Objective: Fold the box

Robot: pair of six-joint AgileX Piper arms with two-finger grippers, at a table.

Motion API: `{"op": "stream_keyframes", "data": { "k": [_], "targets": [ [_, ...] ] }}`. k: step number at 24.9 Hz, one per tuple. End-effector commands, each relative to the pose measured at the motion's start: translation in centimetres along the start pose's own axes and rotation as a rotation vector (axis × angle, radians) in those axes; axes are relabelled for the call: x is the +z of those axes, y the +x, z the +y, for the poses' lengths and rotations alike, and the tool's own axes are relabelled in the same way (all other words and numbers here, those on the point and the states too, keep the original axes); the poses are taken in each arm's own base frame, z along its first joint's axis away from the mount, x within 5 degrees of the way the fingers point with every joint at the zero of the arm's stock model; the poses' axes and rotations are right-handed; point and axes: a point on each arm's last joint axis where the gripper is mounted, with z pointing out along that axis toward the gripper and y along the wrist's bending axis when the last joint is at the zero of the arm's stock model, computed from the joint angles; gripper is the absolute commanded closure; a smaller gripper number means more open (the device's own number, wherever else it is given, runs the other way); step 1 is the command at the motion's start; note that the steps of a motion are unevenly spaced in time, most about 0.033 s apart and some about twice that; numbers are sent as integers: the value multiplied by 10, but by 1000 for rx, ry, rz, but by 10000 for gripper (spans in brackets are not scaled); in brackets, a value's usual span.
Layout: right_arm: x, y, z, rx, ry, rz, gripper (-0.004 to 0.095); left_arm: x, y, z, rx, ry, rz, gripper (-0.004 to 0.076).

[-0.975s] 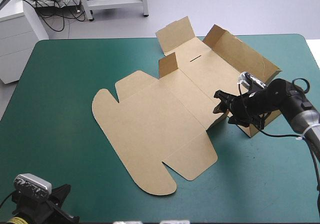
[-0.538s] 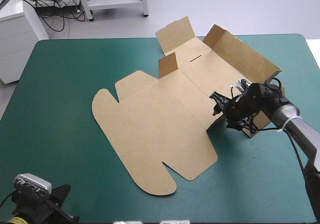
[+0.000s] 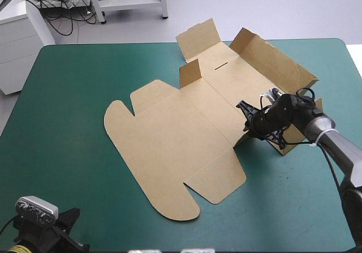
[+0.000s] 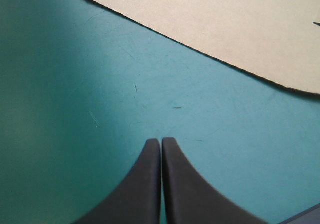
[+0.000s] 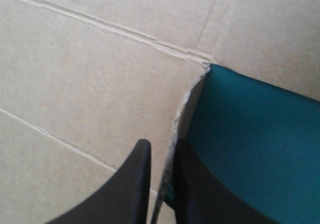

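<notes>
The brown box [image 3: 186, 128] lies mostly flat in the middle of the table, with its lid end rounded toward the near left. At its right end the walls stand raised [image 3: 271, 60]. My right gripper [image 3: 247, 116] is at the near side flap of that raised part. In the right wrist view its black fingers [image 5: 135, 184] are all but shut, with the flap's thin edge of the box [image 5: 90, 73] between them. My left gripper [image 4: 161, 143] is shut with nothing in it, low over the teal-green cover at the near left corner [image 3: 67, 229]. The box's edge [image 4: 240, 23] lies ahead of it.
One far flap of the box [image 3: 198, 38] stands raised near the table's far edge. The teal-green cover [image 3: 62, 106] shows on the left and along the front edge. The right arm reaches in from the table's right side.
My right wrist has moved left, closer to the box's near side flap, and my right gripper has come down and nearly closed. The box and left gripper have not moved.
</notes>
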Motion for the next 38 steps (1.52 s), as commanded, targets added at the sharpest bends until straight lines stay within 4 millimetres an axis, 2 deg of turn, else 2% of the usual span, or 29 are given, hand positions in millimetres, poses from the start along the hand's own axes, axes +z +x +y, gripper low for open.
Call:
{"op": "stream_keyframes", "data": {
  "k": [1,7,11,13,15,21,25,30,38],
  "targets": [
    [-19,-5,11,-22,-64,-72,917,-4,-11,0,-7,6,-63,734],
    [-19,-6,6,-82,-8,-82,920,-4,-11,0,-7,6,-63,734],
    [-16,-10,0,-238,133,-49,920,-4,-11,0,-7,6,-63,734],
    [-14,-18,7,-334,206,3,921,-4,-11,0,-7,6,-63,734],
    [-14,-33,26,-434,242,45,921,-4,-11,0,-7,6,-63,734],
    [-20,-57,61,-595,230,51,921,-4,-11,0,-7,6,-63,734],
    [-19,-71,85,-795,211,38,920,-4,-11,0,-7,6,-63,734],
    [-8,-68,106,-1056,211,28,921,-4,-11,0,-7,6,-63,734],
    [6,-33,142,-1559,183,21,923,-4,-11,0,-7,6,-63,734]
  ]
}}
